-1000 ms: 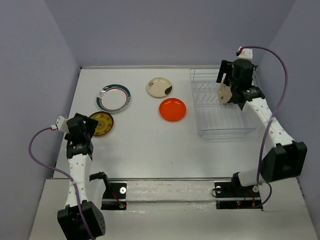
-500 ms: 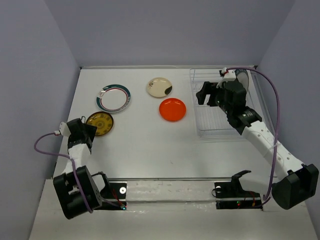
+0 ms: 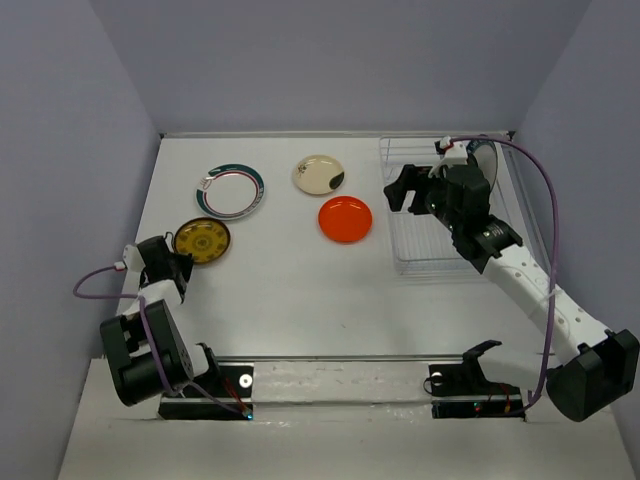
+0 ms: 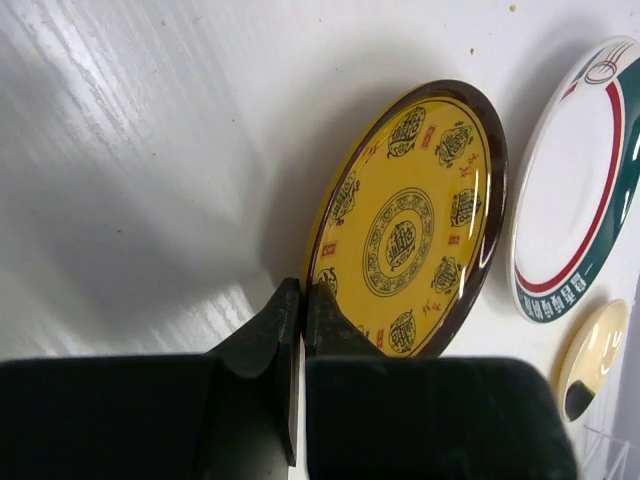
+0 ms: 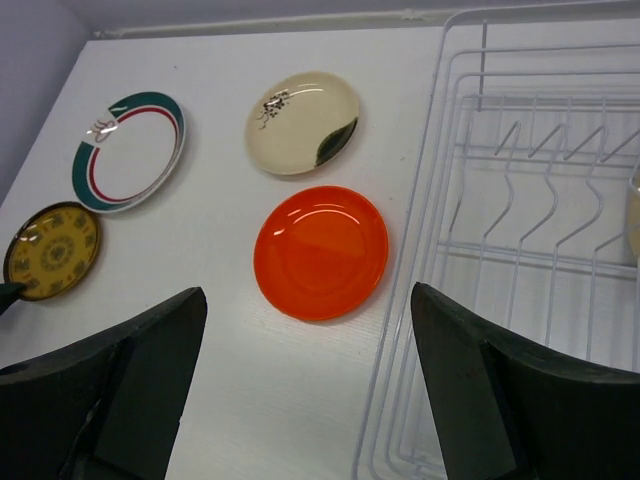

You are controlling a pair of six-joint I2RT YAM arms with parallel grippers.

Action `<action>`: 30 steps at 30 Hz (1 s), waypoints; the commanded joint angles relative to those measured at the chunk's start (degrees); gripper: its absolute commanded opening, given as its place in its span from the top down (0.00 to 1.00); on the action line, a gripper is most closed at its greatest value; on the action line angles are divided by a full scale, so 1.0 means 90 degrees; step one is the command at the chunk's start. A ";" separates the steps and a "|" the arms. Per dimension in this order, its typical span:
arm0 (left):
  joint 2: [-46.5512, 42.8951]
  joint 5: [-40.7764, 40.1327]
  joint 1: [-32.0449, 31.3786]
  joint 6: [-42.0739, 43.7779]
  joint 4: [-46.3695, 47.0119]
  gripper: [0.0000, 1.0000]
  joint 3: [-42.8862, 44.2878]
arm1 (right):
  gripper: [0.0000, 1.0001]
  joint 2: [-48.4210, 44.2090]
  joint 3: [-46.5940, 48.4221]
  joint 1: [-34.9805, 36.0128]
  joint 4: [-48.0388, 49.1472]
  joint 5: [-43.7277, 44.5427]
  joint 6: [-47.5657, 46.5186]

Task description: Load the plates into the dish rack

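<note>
The gold patterned plate (image 3: 202, 240) (image 4: 410, 220) lies at the left of the table, its near rim tipped up. My left gripper (image 3: 170, 262) (image 4: 302, 290) is shut on that rim. An orange-red plate (image 3: 345, 219) (image 5: 320, 252), a cream plate with dark marks (image 3: 319, 175) (image 5: 303, 122) and a white plate with a teal rim (image 3: 231, 192) (image 5: 128, 150) lie flat. My right gripper (image 3: 408, 190) (image 5: 308, 290) hangs open and empty between the orange-red plate and the dish rack (image 3: 440, 255) (image 5: 500, 170). A pale plate (image 3: 486, 160) stands in the rack's far right end.
The rack's wire wall (image 5: 440, 200) runs just right of the orange-red plate. Grey side walls close in the table on the left, right and back. Cables trail from both wrists.
My left gripper went from open to shut on the gold plate's rim, and the plate shifted slightly away. The right arm swung from over the rack to its left side, leaving a plate in it.
</note>
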 commanded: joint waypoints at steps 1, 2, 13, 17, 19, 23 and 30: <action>-0.0698 -0.0396 0.0004 0.0314 -0.0762 0.94 -0.0278 | 0.10 -0.0290 -0.0013 0.0140 0.0328 -0.0193 0.0094; -0.1145 -0.0376 0.0004 0.0450 -0.0938 0.94 -0.0269 | 0.10 -0.0290 -0.0013 0.0140 0.0318 -0.0202 0.0143; -0.4098 0.0581 -0.0433 0.1584 -0.3078 0.94 0.0825 | 0.04 -0.0016 -0.0120 0.0569 0.0786 -0.2310 0.0943; -0.4275 0.1923 -0.1682 0.1223 -0.2007 0.94 0.0592 | 0.03 0.0412 -0.0052 0.1047 0.1333 -0.2614 0.1256; -0.4168 0.2259 -0.2016 0.1154 -0.1195 0.94 0.0503 | 0.02 0.0647 0.0114 0.1214 0.1402 -0.2605 0.1286; -0.3836 0.2816 -0.2700 0.1213 -0.0481 0.94 0.0688 | 0.01 0.1164 0.0309 0.1292 0.1568 -0.2605 0.1374; -0.3523 0.3479 -0.3481 0.1495 0.0173 0.94 0.1118 | 0.02 0.1790 0.0534 0.1350 0.1724 -0.2867 0.1432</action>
